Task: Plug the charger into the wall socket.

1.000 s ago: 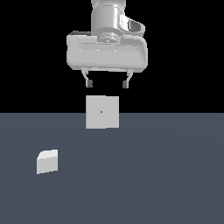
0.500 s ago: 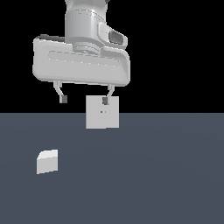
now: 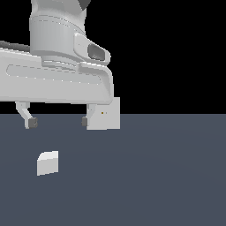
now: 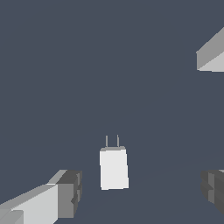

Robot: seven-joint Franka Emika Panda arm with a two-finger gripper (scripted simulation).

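The charger (image 3: pixel 47 162) is a small white block with one bevelled upper corner, lying on the grey floor at the exterior view's left. In the wrist view the charger (image 4: pixel 113 168) shows two thin prongs. The wall socket (image 3: pixel 109 115) is an upright white square plate with a tiny orange dot, partly hidden behind my hand. My gripper (image 3: pixel 56 121) hangs open and empty above the charger, its fingers (image 3: pixel 30 120) wide apart. In the wrist view the gripper (image 4: pixel 142 192) has the charger between its fingertips (image 4: pixel 69 193), apart from both.
The dark grey floor (image 3: pixel 154 176) stretches across the lower half of the exterior view. An edge of the socket plate (image 4: pixel 212 54) shows in the wrist view.
My gripper has moved toward the exterior view's left and closer to the camera, and lower, from in front of the socket to above the charger. It stays open.
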